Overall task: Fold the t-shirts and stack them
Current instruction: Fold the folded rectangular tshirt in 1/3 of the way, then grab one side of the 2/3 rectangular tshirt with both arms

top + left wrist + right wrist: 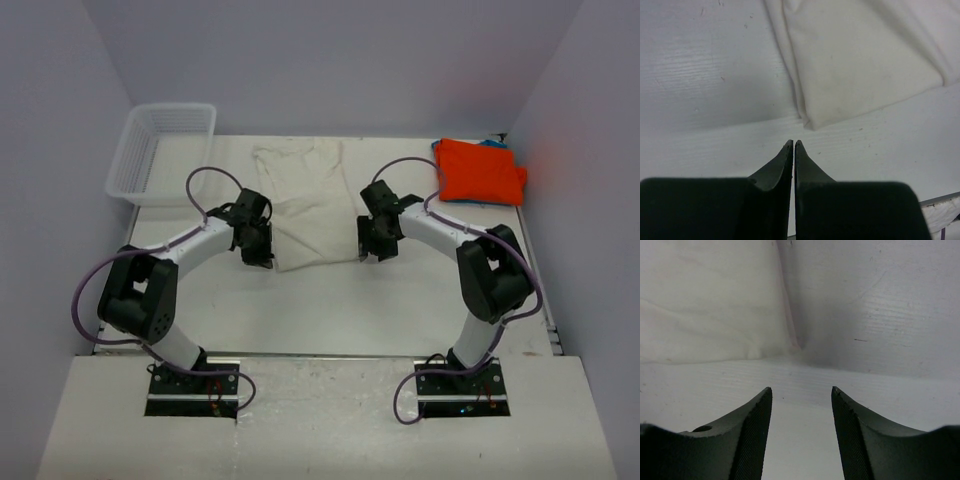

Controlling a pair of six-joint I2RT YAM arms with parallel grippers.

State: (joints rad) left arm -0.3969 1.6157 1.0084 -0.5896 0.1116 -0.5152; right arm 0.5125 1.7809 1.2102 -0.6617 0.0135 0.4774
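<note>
Where cream t-shirt's [308, 205] near edge ends, end effectors [264, 262] [375, 256] flank its corners.

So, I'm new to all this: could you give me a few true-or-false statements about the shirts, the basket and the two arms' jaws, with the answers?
1. The plain cream cloth t-shirt lies on the white table between the two arms. True.
2. The folded bright orange t-shirt sits in the white plastic mesh basket. False: it lies at the table's far right corner, and the basket stands at the far left.
3. The left arm's jaws are closed on nothing. True.
4. The right arm's jaws grip the cream t-shirt. False: they stand open just short of its corner, holding nothing.
</note>
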